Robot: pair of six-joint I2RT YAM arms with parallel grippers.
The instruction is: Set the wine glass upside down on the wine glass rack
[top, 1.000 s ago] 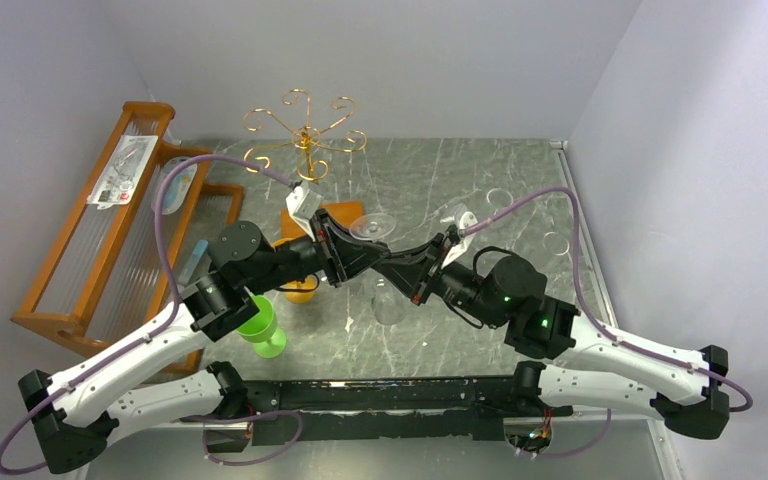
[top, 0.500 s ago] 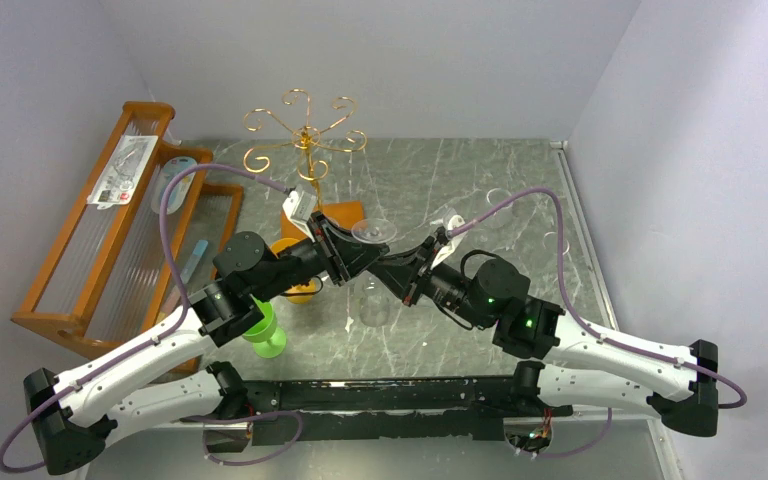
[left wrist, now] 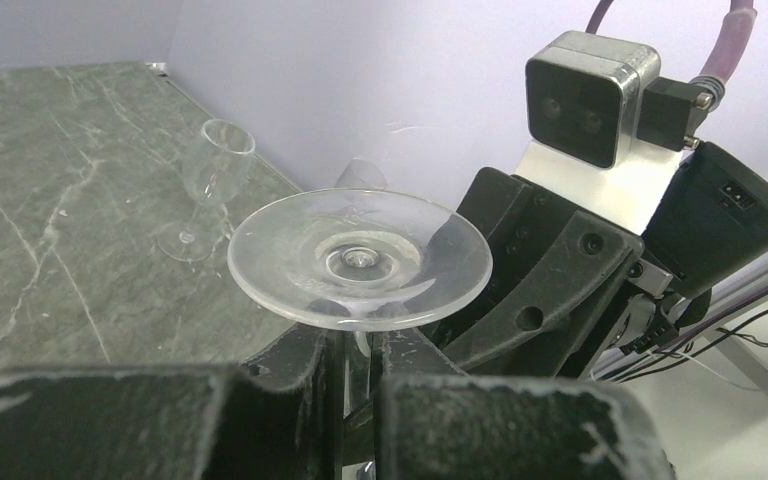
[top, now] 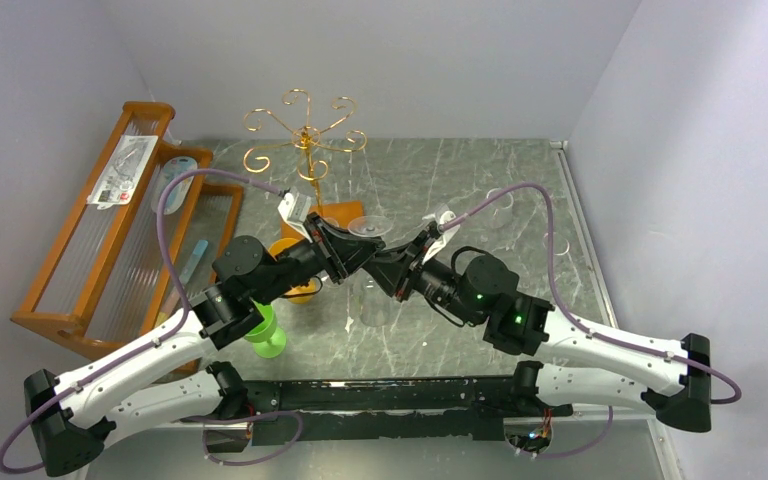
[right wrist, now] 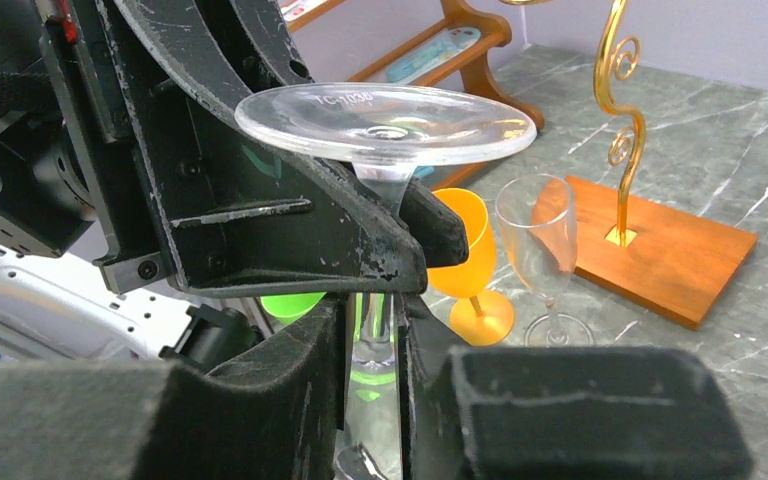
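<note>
A clear wine glass hangs upside down above the table, foot on top and bowl below. My left gripper is shut on its stem just under the foot. My right gripper is opening around the stem lower down, facing the left one. The gold wire rack stands behind them on its brown base. Its pole and base also show in the right wrist view.
A large wooden shelf stands at the left. A green cup and an orange goblet stand under the left arm. A clear glass stands next to the rack's base. More clear glasses stand at the right.
Both arms still have the glass between them. The right arm has reached further over the table. The left gripper has closed further and the right one is opening.
</note>
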